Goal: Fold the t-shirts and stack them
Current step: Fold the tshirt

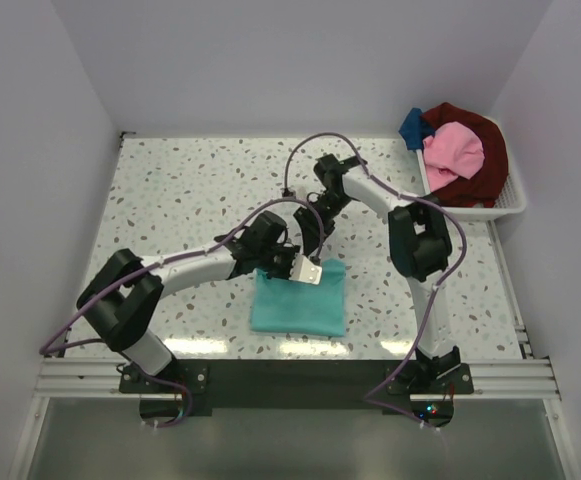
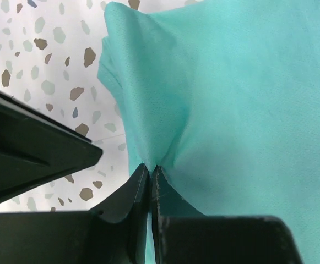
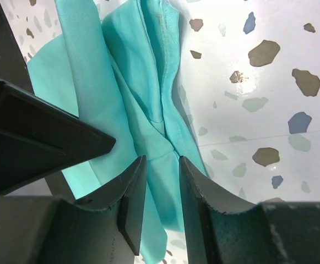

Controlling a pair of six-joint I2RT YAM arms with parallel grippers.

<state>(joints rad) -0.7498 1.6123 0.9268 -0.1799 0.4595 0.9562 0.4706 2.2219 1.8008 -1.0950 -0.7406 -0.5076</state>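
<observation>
The teal-green t-shirt [image 1: 300, 305] lies folded into a rectangle on the speckled table, near the front middle. My left gripper [image 1: 282, 268] is at its far edge. In the left wrist view the left gripper [image 2: 150, 166] is shut on a pinch of the teal fabric [image 2: 231, 99]. My right gripper [image 1: 315, 243] is at the shirt's far edge, close beside the left one. In the right wrist view the right gripper [image 3: 163, 159] has a gathered bunch of teal fabric [image 3: 132, 66] filling the gap between its jaws. Pink [image 1: 455, 150], dark red [image 1: 488, 172] and blue [image 1: 413, 128] shirts lie heaped in the basket.
A white slatted basket [image 1: 510, 207] stands at the back right of the table and holds the other shirts. White walls close in the table on the left, back and right. A metal rail [image 1: 290, 378] with the arm bases runs along the front edge.
</observation>
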